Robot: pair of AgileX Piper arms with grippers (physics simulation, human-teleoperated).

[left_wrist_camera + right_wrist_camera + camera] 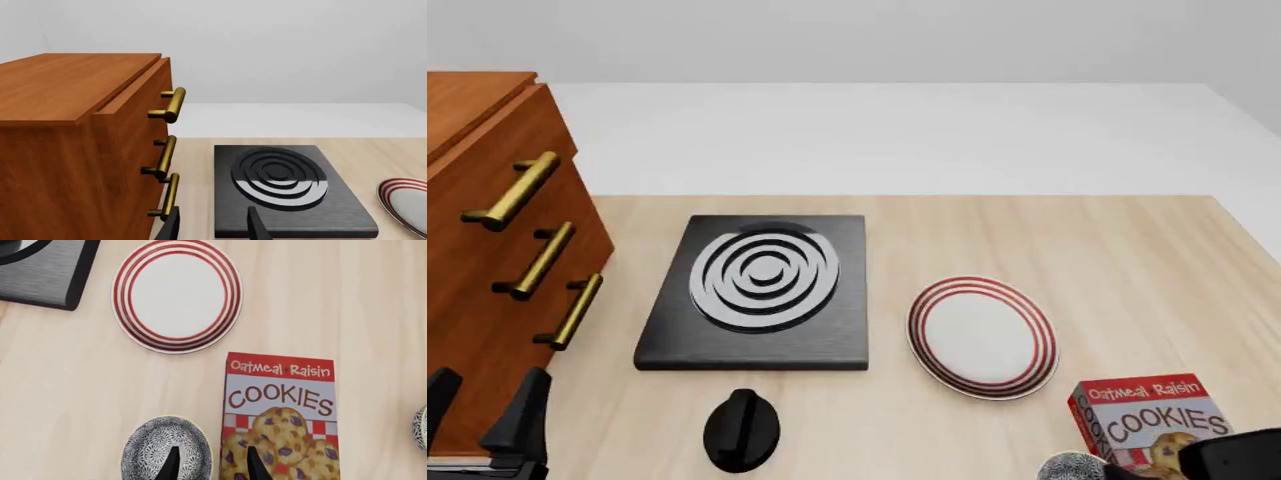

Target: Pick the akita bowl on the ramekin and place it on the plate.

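The akita bowl, small with a grey-and-white speckled pattern, sits on the ramekin beside the cookie box; in the front view only its rim shows at the bottom edge. The ramekin is hidden from view. The plate, white with red rings, lies empty farther out. My right gripper is open above the bowl's rim, with one finger over the bowl and the other over the box. My left gripper hangs open beside the cabinet, its fingers empty.
A wooden cabinet with brass handles stands at the left. A black stove slab with silver rings lies beside the plate, with a black knob in front of it. The Oatmeal Raisin cookie box touches the bowl's side. Another round rim shows at the frame edge.
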